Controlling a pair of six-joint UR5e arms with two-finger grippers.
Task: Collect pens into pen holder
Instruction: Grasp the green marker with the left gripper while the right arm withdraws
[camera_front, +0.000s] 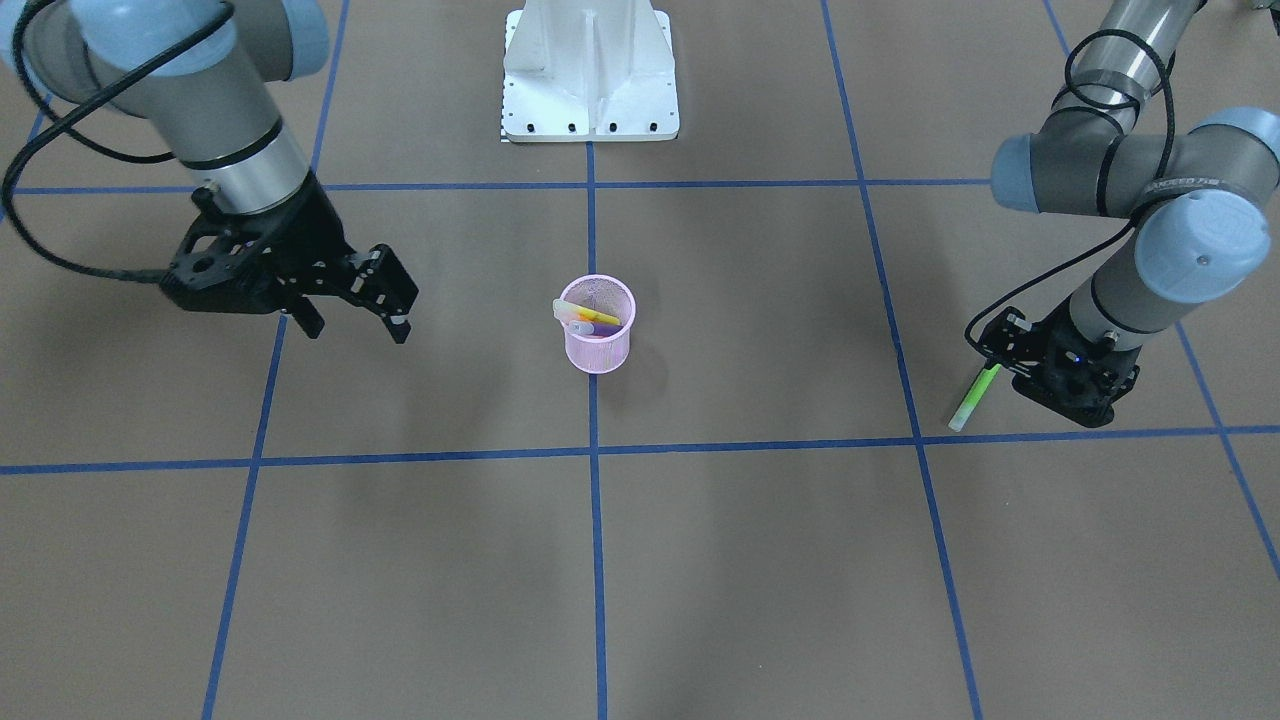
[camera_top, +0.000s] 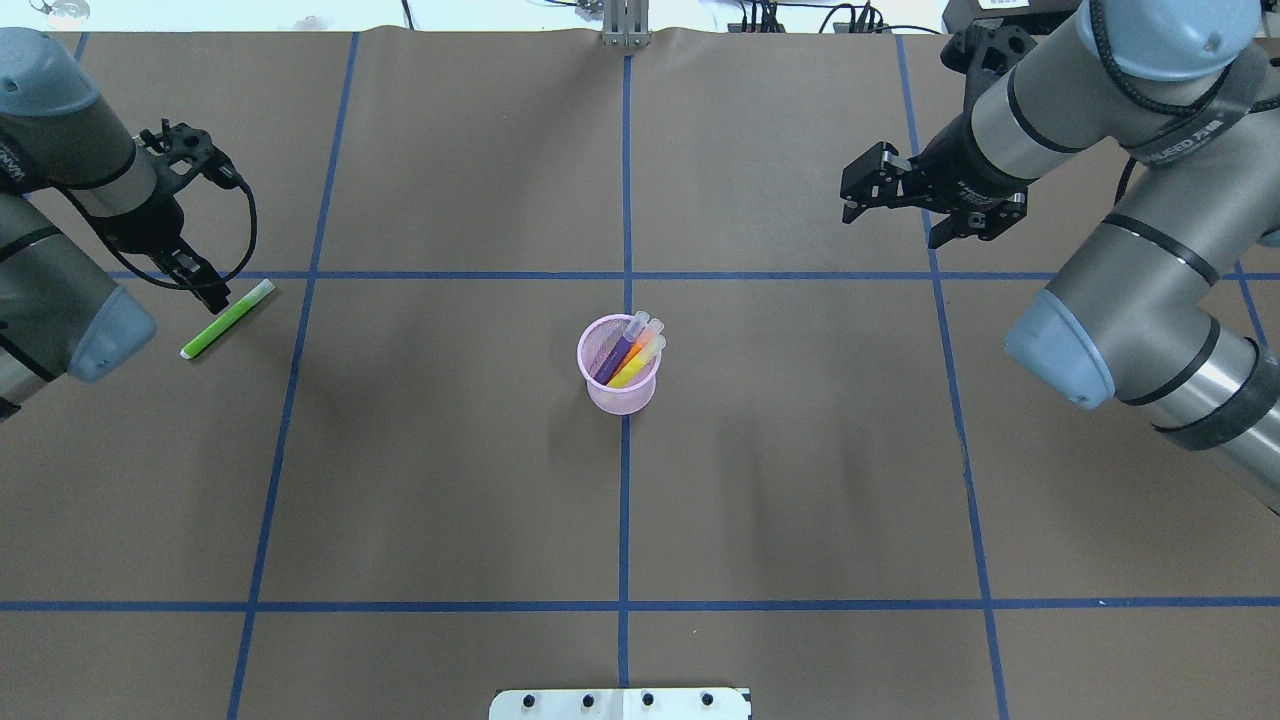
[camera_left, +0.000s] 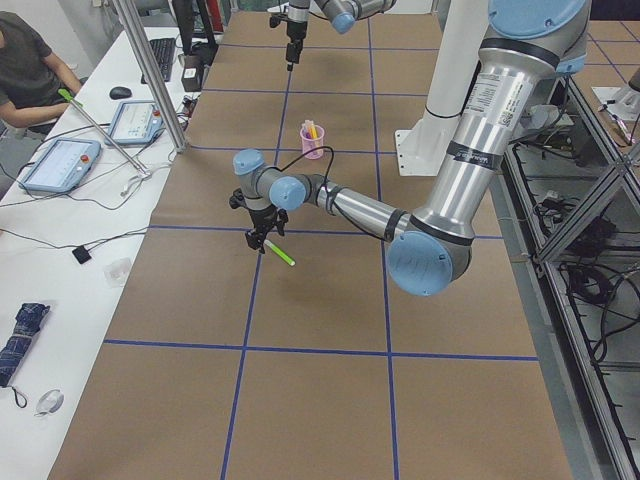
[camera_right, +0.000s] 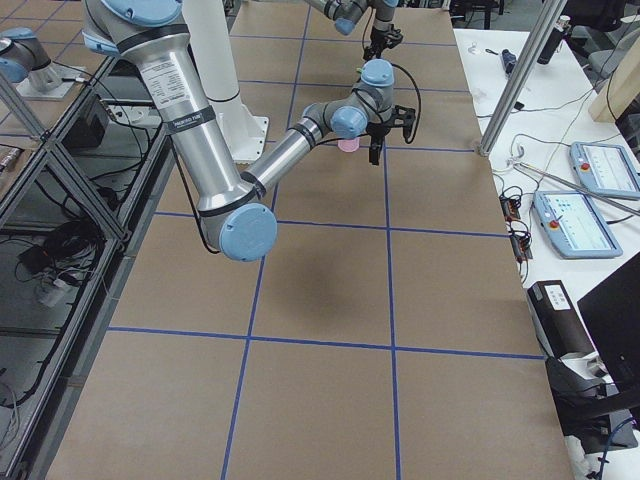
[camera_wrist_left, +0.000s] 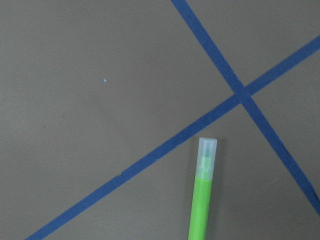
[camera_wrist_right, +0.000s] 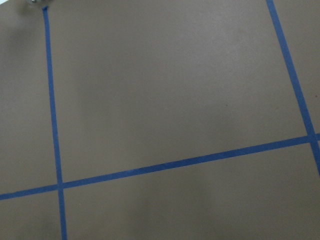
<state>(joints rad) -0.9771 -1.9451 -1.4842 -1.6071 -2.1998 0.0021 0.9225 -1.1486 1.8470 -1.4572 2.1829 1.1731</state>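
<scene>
The pink mesh pen holder (camera_top: 620, 395) stands upright at the table's middle, also in the front view (camera_front: 597, 352). The purple pen (camera_top: 613, 359) and the orange pen (camera_top: 640, 366) lean inside it, cap ends up. The green pen (camera_top: 227, 319) lies flat on the table at the far left, at the right in the front view (camera_front: 975, 397), and also in the left wrist view (camera_wrist_left: 201, 205). My left gripper (camera_top: 200, 282) hovers just above it, fingers apparently spread, not holding it. My right gripper (camera_top: 893, 222) is open and empty, raised over the right far side, at the left in the front view (camera_front: 357, 332).
Blue tape lines (camera_top: 626, 180) divide the brown table into squares. The white robot base (camera_front: 590, 90) stands at the near edge. A side bench with tablets (camera_left: 60, 160) and a seated person (camera_left: 20, 70) lies beyond the table's far edge.
</scene>
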